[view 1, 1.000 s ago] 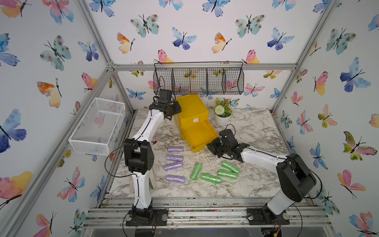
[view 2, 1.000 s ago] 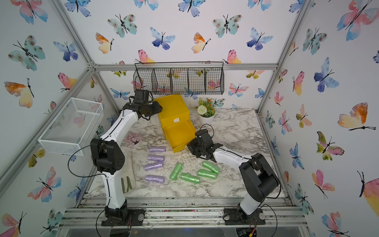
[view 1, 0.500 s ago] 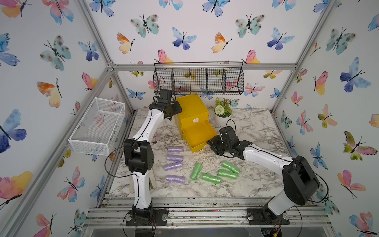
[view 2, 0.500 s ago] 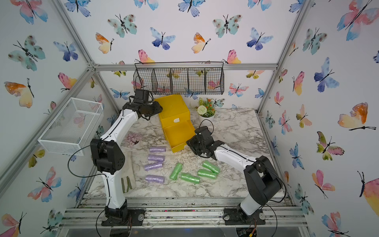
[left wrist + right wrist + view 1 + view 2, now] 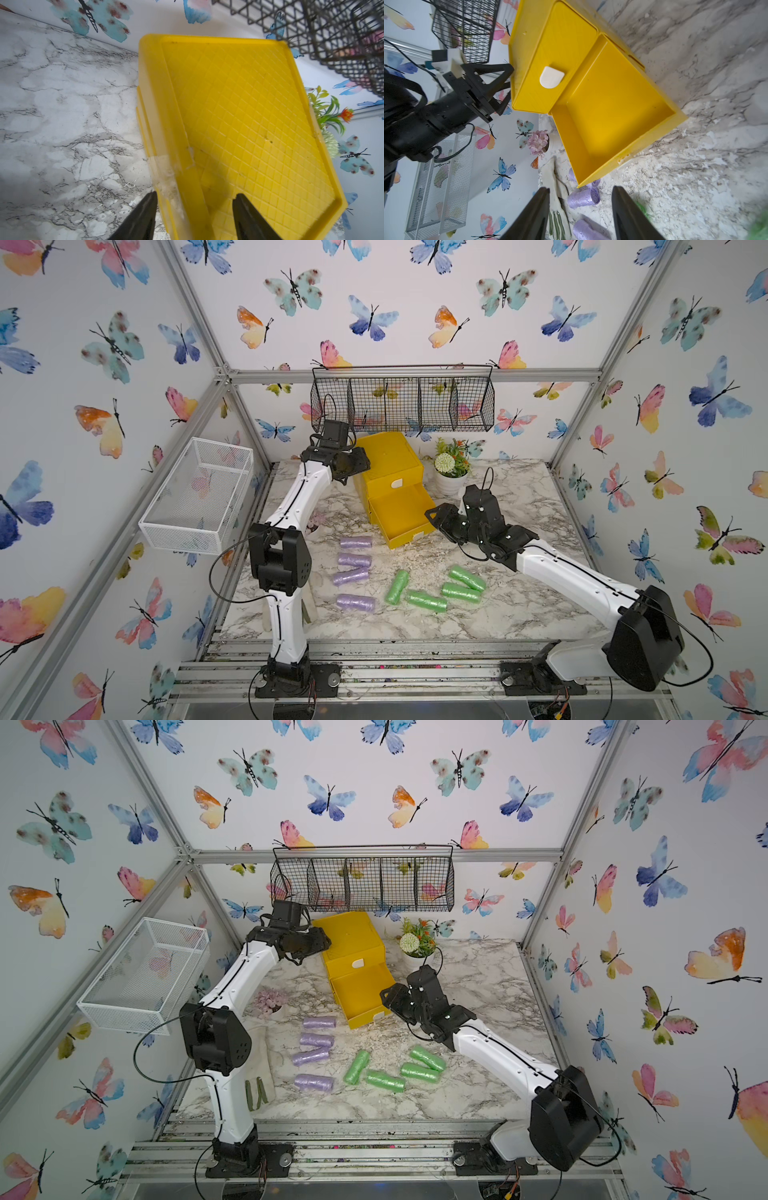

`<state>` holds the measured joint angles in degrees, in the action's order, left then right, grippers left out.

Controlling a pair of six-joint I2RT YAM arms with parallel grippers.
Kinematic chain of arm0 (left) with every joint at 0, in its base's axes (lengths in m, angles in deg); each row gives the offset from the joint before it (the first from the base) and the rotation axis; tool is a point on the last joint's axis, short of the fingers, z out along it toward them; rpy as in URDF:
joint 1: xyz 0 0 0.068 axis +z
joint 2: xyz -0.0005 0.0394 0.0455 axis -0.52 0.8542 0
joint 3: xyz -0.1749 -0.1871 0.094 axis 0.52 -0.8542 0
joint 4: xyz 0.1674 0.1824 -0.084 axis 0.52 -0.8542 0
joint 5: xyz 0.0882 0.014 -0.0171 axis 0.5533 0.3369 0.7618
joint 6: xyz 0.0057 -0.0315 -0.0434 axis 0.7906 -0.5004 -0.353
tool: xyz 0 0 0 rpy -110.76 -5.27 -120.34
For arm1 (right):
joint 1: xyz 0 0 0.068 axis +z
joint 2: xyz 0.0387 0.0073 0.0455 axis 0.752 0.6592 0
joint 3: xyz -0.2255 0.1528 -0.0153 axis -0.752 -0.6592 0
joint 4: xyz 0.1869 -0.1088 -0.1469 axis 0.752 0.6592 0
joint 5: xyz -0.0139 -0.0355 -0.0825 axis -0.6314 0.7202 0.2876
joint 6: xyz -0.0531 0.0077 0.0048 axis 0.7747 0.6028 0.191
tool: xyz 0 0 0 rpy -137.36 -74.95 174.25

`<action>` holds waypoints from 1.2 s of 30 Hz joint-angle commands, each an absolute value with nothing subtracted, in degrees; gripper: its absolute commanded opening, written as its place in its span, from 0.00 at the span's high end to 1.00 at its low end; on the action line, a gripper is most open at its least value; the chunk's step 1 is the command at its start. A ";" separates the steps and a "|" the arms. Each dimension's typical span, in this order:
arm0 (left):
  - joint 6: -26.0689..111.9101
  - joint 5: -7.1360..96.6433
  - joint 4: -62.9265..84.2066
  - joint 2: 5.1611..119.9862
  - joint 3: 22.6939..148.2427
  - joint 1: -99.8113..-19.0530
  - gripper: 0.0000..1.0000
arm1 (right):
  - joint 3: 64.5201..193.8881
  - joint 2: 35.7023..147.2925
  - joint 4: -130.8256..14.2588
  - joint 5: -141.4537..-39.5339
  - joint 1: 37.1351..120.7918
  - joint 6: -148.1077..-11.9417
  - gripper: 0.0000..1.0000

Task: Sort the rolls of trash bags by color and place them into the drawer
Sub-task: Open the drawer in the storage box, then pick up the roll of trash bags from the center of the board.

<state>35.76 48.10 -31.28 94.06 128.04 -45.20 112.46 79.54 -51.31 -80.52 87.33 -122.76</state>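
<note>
The yellow drawer chest (image 5: pixel 390 466) stands at the back of the marble table. One drawer (image 5: pixel 401 514) is pulled out and shows a bare floor (image 5: pixel 612 104); the drawer above it is closed, its white tab (image 5: pixel 551 78) showing. Several purple rolls (image 5: pixel 354 560) lie in a column left of the open drawer. Several green rolls (image 5: pixel 426 600) lie in front of it. My left gripper (image 5: pixel 195 195) is open astride the chest's top left edge (image 5: pixel 359 466). My right gripper (image 5: pixel 580 189) is open with nothing in it, at the open drawer's front right corner (image 5: pixel 432 516).
A black wire basket (image 5: pixel 403 404) hangs on the back wall above the chest. A white mesh basket (image 5: pixel 199 493) juts from the left wall. A potted plant (image 5: pixel 451 472) stands right of the chest. A pink-purple flower cluster (image 5: pixel 268 1002) and a cloth (image 5: pixel 259 1085) lie at left.
The right gripper's jaws have opened, and it has drawn well up and back along the open drawer's corner. The left gripper's jaws have spread wider on the chest's edge.
</note>
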 commanded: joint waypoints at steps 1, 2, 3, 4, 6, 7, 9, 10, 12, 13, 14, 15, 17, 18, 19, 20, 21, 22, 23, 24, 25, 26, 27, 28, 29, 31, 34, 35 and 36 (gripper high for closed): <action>38.31 48.58 -30.34 87.64 128.38 -46.16 0.34 | 110.75 75.49 -48.48 -72.91 87.44 -116.56 0.45; 38.85 49.08 -30.28 86.61 128.34 -46.44 0.34 | 110.53 74.46 -47.28 -70.86 87.44 -116.31 0.45; 39.17 49.39 -30.28 85.59 128.13 -46.74 0.34 | 110.26 73.55 -46.46 -69.26 87.43 -116.17 0.45; 39.39 49.62 -30.28 84.15 127.52 -46.93 0.34 | 109.77 72.50 -45.77 -67.51 87.43 -116.00 0.45; 39.46 50.02 -30.28 80.93 125.61 -47.45 0.34 | 108.26 70.20 -45.15 -64.62 87.43 -116.28 0.45; 39.68 50.25 -30.24 78.91 124.27 -47.70 0.34 | 107.27 68.69 -45.23 -63.45 87.43 -116.70 0.46; 40.34 51.06 -30.41 74.53 120.29 -48.33 0.35 | 105.01 65.80 -45.87 -62.18 87.43 -117.04 0.50; 40.61 51.61 -30.59 71.91 118.02 -48.55 0.36 | 103.87 64.26 -46.62 -62.13 87.35 -116.20 0.50; 40.89 52.89 -30.72 66.59 112.09 -48.95 0.37 | 102.08 61.48 -48.19 -62.83 87.35 -113.47 0.51; 40.84 53.84 -30.72 63.64 108.60 -49.14 0.37 | 101.57 60.58 -48.21 -62.68 87.28 -112.75 0.52; 40.76 54.49 -30.94 61.10 105.67 -49.26 0.37 | 101.40 60.07 -47.91 -62.67 87.18 -112.00 0.52; 40.41 55.33 -31.76 58.35 102.54 -49.20 0.38 | 101.70 59.77 -46.85 -62.67 87.04 -110.94 0.52; 39.53 57.10 -34.29 53.71 97.78 -49.31 0.38 | 102.97 59.76 -43.85 -62.34 86.91 -109.00 0.52; 39.06 57.68 -36.13 51.73 95.57 -49.28 0.38 | 103.60 59.85 -42.65 -62.11 86.82 -107.99 0.52; 38.14 58.13 -38.00 49.38 93.58 -49.30 0.39 | 104.01 59.80 -41.59 -61.68 86.75 -107.17 0.52; 37.50 58.23 -39.81 47.92 91.97 -49.30 0.39 | 104.25 59.60 -40.61 -61.22 86.73 -106.64 0.52; 36.79 58.22 -41.91 46.31 90.52 -49.43 0.40 | 104.26 59.05 -39.98 -60.63 86.64 -106.04 0.51; 36.36 58.21 -44.03 44.66 88.93 -49.97 0.40 | 104.01 58.36 -39.84 -60.11 86.64 -105.61 0.51; 36.05 58.41 -45.69 43.66 87.98 -50.64 0.40 | 103.66 57.61 -39.84 -59.62 86.60 -105.17 0.51; 35.50 59.52 -47.93 42.45 87.18 -51.75 0.41 | 103.17 56.59 -39.71 -58.93 86.57 -104.80 0.51; 34.53 61.22 -50.13 41.49 86.44 -53.24 0.41 | 102.64 55.58 -39.58 -58.09 86.55 -104.50 0.51; 33.30 62.25 -51.41 40.64 85.56 -54.65 0.41 | 102.20 54.74 -39.58 -57.51 86.55 -104.36 0.51; 31.51 62.68 -52.60 39.88 84.27 -56.36 0.41 | 101.52 53.67 -39.58 -56.67 86.55 -104.34 0.51; 29.37 62.46 -53.35 39.34 82.55 -58.35 0.41 | 100.88 52.62 -39.58 -56.12 86.55 -104.37 0.51; 27.26 62.48 -53.76 39.19 80.90 -60.38 0.41 | 100.27 51.88 -39.63 -55.83 86.55 -104.43 0.51; 21.00 62.42 -54.02 39.54 77.01 -65.72 0.41 | 99.51 50.61 -39.54 -55.65 86.55 -104.65 0.51; 13.02 57.46 -53.72 41.56 71.97 -70.57 0.40 | 98.88 49.29 -38.58 -55.51 86.55 -105.34 0.51; 10.54 57.01 -53.15 41.83 70.28 -71.96 0.39 | 98.73 48.94 -38.23 -55.49 86.55 -105.48 0.51; 7.88 56.71 -52.33 41.69 68.35 -73.22 0.37 | 98.47 48.42 -38.09 -55.55 86.55 -105.63 0.51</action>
